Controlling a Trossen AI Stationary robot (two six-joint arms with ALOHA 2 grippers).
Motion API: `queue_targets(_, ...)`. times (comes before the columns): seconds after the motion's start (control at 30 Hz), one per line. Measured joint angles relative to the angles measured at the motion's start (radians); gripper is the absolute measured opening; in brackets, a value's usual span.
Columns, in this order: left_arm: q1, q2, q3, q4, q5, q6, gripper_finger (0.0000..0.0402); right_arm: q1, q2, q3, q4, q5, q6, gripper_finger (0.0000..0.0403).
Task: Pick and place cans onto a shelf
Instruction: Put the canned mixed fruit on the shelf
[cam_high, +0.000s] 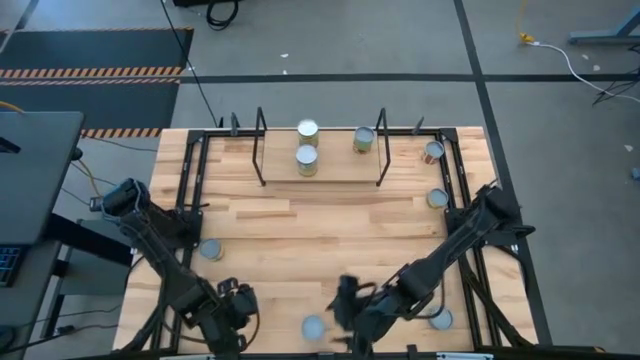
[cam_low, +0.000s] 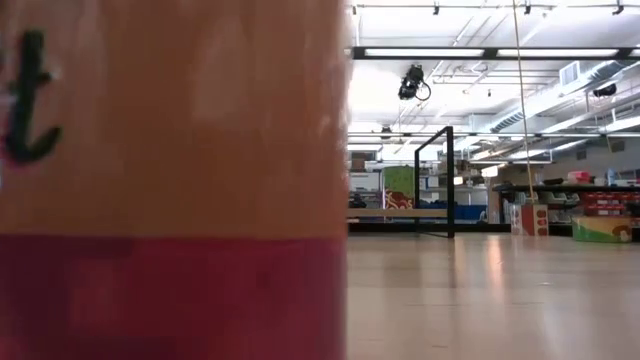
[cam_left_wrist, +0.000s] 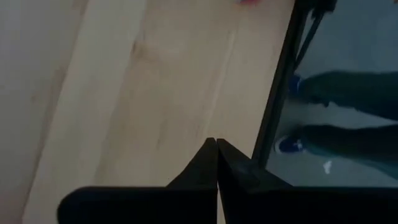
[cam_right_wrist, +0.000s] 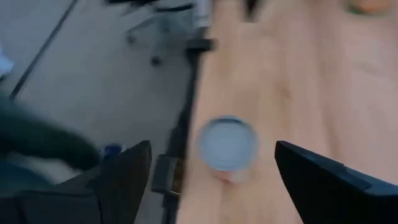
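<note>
The shelf (cam_high: 320, 152) stands at the table's far middle with three cans on its board (cam_high: 307, 130) (cam_high: 307, 160) (cam_high: 364, 139). Other cans stand on the table at the far right (cam_high: 433, 151) (cam_high: 437, 198), the left (cam_high: 210, 249) and the near right (cam_high: 440, 319). One silver-lidded can (cam_high: 313, 327) stands by the near edge. It also shows in the right wrist view (cam_right_wrist: 228, 143). My right gripper (cam_high: 340, 308) (cam_right_wrist: 212, 144) is open just short of this can, its fingers apart from it. My left gripper (cam_high: 240, 302) (cam_left_wrist: 216, 146) is shut and empty over the near left.
A can with an orange and red label (cam_low: 170, 180) fills the left of the low view; the shelf's black end frame (cam_low: 435, 180) shows far behind. A person's legs and blue shoes (cam_left_wrist: 289, 145) stand just off the table's black edge rail (cam_left_wrist: 280, 93).
</note>
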Motion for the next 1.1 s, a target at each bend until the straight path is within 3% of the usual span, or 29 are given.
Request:
queue_targets(0.13,-0.018,0.0,0.0,0.006,-0.079,-0.026,0.0025,-0.015,0.092,0.099,-0.026,-0.084,-0.162,0.0332)
queue_targets(0.27,-0.017,0.0,0.0,0.008,-0.165,-0.04,0.0051,-0.033,0.167,0.14,-0.027,-0.103,-0.296,0.0329)
queue_targets(0.37,-0.007,0.001,0.0,0.021,-0.249,-0.046,0.0067,-0.05,0.227,0.139,-0.028,-0.11,-0.323,0.0337)
queue_targets(0.5,0.004,0.001,0.0,0.023,-0.272,-0.046,0.008,-0.063,0.271,0.138,0.003,-0.205,-0.402,0.0358)
queue_targets(0.77,0.004,0.002,0.0,0.134,-0.324,0.018,0.0085,-0.072,0.269,0.143,0.004,-0.177,-0.446,0.0396)
queue_targets(1.1,0.021,0.002,0.0,0.149,-0.398,0.035,0.0087,-0.124,0.308,0.14,0.105,-0.195,-0.469,0.0396)
